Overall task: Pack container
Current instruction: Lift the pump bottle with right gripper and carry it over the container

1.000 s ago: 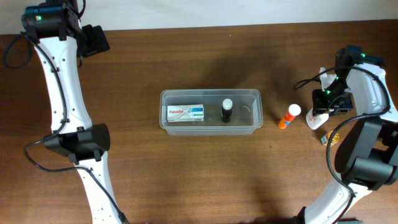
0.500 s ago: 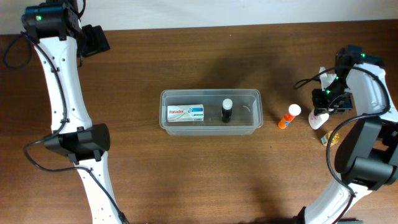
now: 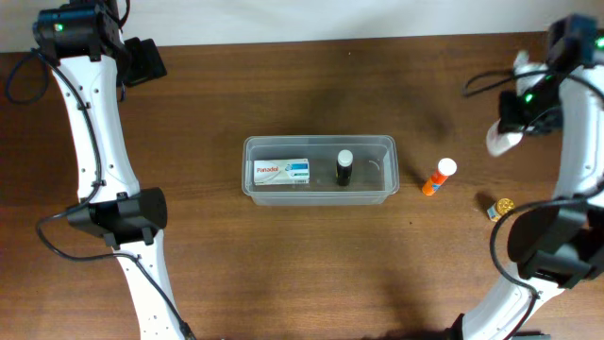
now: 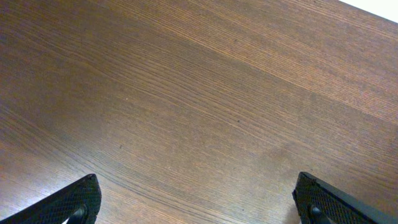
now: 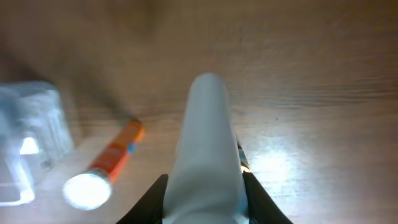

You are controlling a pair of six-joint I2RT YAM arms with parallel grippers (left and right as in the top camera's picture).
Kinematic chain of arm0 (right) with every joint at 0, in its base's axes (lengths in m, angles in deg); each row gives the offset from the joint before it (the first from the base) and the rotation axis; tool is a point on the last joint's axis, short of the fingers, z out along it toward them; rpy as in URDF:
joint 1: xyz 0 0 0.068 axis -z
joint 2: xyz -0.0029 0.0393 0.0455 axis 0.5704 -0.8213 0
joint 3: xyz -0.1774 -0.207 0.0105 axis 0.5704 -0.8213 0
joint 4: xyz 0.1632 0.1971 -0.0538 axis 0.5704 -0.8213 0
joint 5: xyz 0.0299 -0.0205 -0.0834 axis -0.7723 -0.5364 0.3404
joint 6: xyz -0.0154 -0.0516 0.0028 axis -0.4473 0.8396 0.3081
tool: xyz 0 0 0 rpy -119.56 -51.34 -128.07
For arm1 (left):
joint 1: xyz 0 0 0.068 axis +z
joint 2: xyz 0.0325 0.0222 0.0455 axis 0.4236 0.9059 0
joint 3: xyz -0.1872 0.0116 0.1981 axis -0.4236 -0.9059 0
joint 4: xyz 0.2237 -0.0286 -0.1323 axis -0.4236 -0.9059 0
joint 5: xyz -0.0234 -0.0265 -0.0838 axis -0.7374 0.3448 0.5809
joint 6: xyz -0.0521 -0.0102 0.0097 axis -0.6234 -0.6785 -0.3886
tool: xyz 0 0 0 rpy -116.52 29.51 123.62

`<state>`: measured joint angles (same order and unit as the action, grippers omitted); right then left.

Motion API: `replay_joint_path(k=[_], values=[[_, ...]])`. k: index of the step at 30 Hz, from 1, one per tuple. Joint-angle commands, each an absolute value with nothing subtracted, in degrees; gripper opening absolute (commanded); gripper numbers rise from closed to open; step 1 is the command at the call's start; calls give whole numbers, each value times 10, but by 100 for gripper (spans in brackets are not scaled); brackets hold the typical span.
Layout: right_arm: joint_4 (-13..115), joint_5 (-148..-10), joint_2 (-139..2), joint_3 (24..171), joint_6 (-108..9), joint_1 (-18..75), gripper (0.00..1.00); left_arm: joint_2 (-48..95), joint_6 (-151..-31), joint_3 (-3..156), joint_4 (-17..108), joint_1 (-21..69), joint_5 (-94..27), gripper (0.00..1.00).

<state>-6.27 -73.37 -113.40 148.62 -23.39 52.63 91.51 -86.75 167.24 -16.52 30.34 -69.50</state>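
At the middle of the table [image 3: 283,274] sits the container [image 3: 321,140], already part filled. Left gripper [image 4: 199,208], ten o'clock, hangs with jaws apart. Right gripper [image 3: 514,123], clamped on a white bottle [image 3: 500,144], has just lifted it from three towards two o'clock. I'd guess it goes in next, while an orange tube [image 3: 439,177] waits.

The left arm [image 3: 94,132] reaches into the frame's upper left with the left tool [image 3: 143,60] spread wide, while the right arm [image 3: 580,161] runs up the right edge with the right tool [image 5: 205,193] clamped on a white tube [image 5: 205,137].
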Motion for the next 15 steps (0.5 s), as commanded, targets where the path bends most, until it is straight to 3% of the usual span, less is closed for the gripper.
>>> replay_joint_path(k=[1, 7, 15], values=[[-95, -754, -1124, 1590, -270, 520, 27, 908, -858, 1677, -166, 305, -701, 99], [-135, -754, -1117, 1731, -312, 475, 27, 908, -858, 1677, -166, 305, -702, 99], [-135, -752, -1113, 1769, -325, 366, 27, 908, -858, 1677, -166, 305, -702, 99]])
